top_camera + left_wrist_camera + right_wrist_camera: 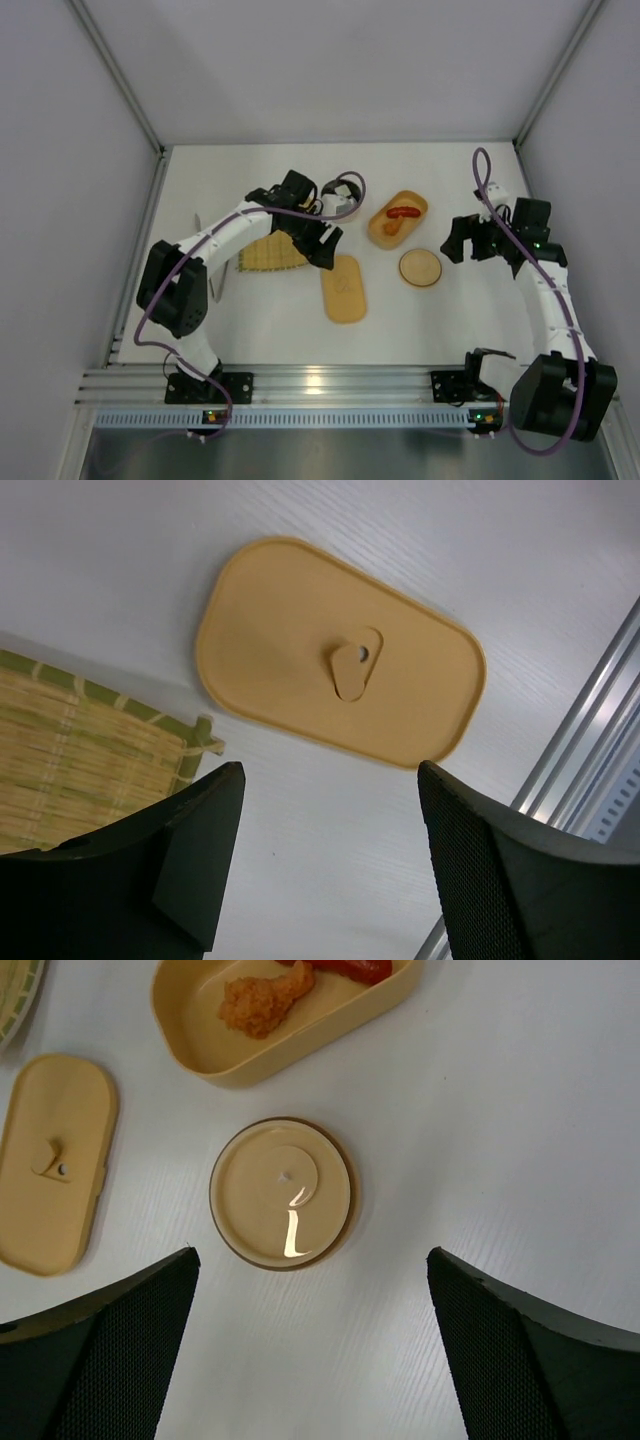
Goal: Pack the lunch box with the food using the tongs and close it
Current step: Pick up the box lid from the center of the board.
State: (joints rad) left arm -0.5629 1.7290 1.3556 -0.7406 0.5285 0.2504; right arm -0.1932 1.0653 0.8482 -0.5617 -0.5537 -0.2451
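Yellow-orange lunch box (419, 202) sat open right of centre in the overhead view, food (403, 211) inside, while its lid (340, 650) lay flat ahead of the left gripper (330, 780), jaws apart and empty, seemingly lined up to grasp it; right gripper (311, 1255) also wide, empty.

We see the mat (262, 255), left of the lid (344, 289), only in part: the left arm (235, 225) covers its far side. Beyond the lid, that arm hides most of a round thing (332, 189) we cannot name. In the right wrist view the top edge cuts off the lunch box (270, 1040).
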